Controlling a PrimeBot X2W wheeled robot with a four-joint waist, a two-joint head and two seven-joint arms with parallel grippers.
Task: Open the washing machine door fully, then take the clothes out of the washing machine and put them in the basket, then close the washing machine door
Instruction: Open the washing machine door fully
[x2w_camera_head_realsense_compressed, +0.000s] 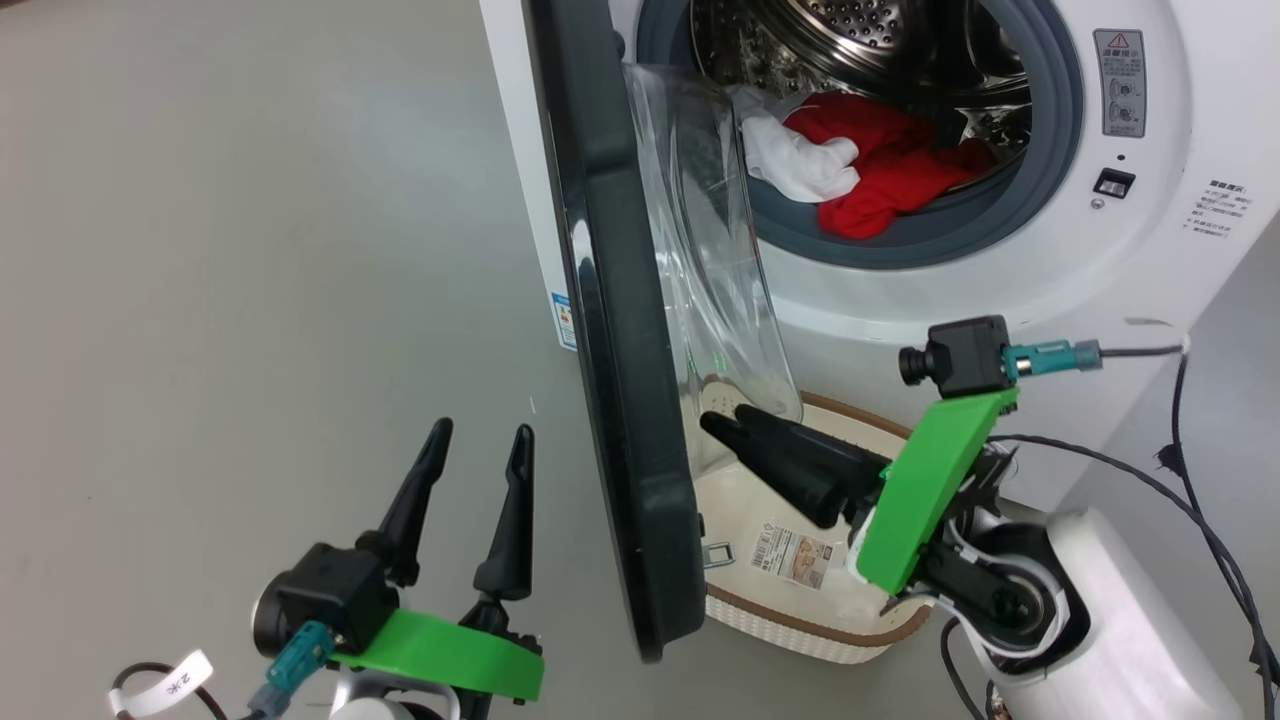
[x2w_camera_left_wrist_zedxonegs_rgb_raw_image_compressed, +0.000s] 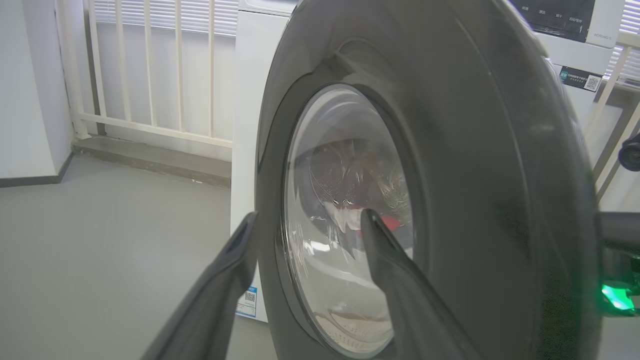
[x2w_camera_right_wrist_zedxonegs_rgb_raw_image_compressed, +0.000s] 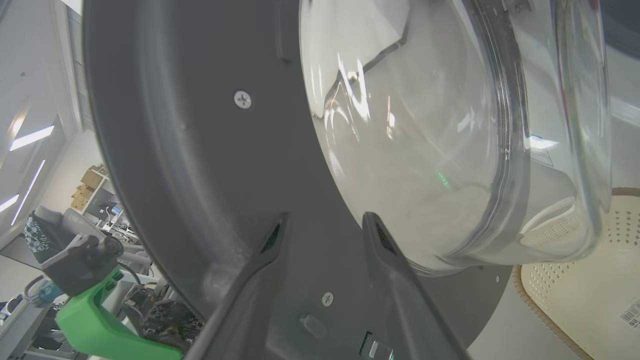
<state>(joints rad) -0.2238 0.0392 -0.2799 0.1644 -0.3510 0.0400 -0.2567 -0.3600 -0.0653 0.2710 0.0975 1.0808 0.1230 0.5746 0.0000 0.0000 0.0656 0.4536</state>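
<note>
The washing machine door (x2w_camera_head_realsense_compressed: 610, 300) stands swung out, edge-on to me, with its glass bowl (x2w_camera_head_realsense_compressed: 700, 250) facing the white washing machine (x2w_camera_head_realsense_compressed: 1100, 250). Red clothes (x2w_camera_head_realsense_compressed: 880, 170) and a white piece (x2w_camera_head_realsense_compressed: 800, 160) lie at the drum's mouth. The cream basket (x2w_camera_head_realsense_compressed: 800, 610) sits on the floor under the door. My right gripper (x2w_camera_head_realsense_compressed: 730, 420) is open over the basket, its fingertips close to the door's inner face (x2w_camera_right_wrist_zedxonegs_rgb_raw_image_compressed: 175, 125) just below the bowl. My left gripper (x2w_camera_head_realsense_compressed: 481, 430) is open on the door's outer side (x2w_camera_left_wrist_zedxonegs_rgb_raw_image_compressed: 475, 150), apart from it, holding nothing.
Black cables (x2w_camera_head_realsense_compressed: 1200, 520) trail on the floor at the right of the machine. Grey floor (x2w_camera_head_realsense_compressed: 250, 250) spreads to the left of the door. A white railing (x2w_camera_left_wrist_zedxonegs_rgb_raw_image_compressed: 150, 65) stands behind the machine. The basket's paper label (x2w_camera_head_realsense_compressed: 795, 553) shows on its bottom.
</note>
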